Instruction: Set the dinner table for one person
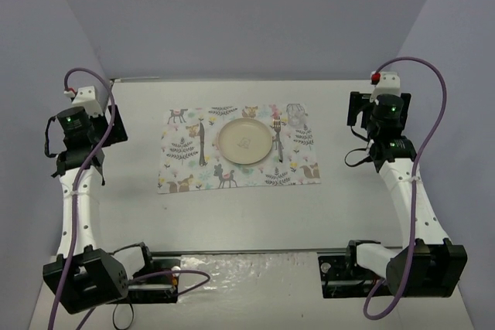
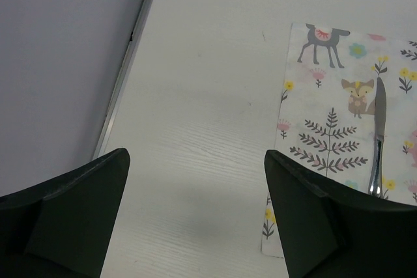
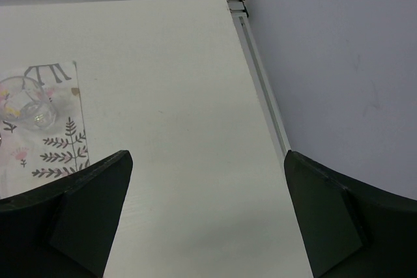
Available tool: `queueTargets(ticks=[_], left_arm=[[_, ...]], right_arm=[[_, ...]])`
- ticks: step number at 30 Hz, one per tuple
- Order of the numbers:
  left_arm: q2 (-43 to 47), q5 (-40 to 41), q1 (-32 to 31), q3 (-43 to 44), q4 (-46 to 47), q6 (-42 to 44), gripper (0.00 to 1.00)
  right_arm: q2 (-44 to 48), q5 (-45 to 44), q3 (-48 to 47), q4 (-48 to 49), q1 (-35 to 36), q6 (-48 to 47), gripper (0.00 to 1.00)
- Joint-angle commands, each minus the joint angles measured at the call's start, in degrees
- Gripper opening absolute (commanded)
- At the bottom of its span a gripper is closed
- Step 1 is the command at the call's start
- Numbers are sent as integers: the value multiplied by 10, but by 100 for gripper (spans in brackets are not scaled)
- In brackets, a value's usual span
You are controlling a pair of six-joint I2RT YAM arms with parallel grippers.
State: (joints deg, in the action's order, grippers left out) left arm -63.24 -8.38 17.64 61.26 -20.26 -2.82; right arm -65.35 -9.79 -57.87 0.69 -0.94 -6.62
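The white dinner table (image 1: 247, 214) carries an animal-print placemat (image 1: 179, 168) at its middle. A cream plate (image 1: 244, 141) sits on the mat, with a knife (image 1: 202, 143) to its left, a fork (image 1: 278, 141) to its right and a clear glass (image 1: 293, 111) at the mat's far right corner. My left gripper (image 1: 116, 125) is open and empty, left of the mat. My right gripper (image 1: 354, 110) is open and empty, right of the mat. The left wrist view shows the knife (image 2: 378, 138) on the mat (image 2: 326, 135); the right wrist view shows the glass (image 3: 29, 105).
Grey walls close in the table on the left, back and right. A metal rail (image 3: 264, 96) runs along the right table edge and another rail (image 2: 127, 63) along the left. Purple cables (image 1: 433, 113) loop above each arm.
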Motion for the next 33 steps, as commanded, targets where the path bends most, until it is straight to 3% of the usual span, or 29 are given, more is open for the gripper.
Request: queueTargets(ticks=[1,10,33], left_arm=[[7,-11,0,-11,67,21,82],[-53,-21,0,-43,103,27,82],[-55,-49,0,-74,117,27,82]], right_arm=[[-13,-94,-35,-1,13,12,100],[-39,-58,22,-10,24,13,100],[-53,-41,48,12,23,-4,100]])
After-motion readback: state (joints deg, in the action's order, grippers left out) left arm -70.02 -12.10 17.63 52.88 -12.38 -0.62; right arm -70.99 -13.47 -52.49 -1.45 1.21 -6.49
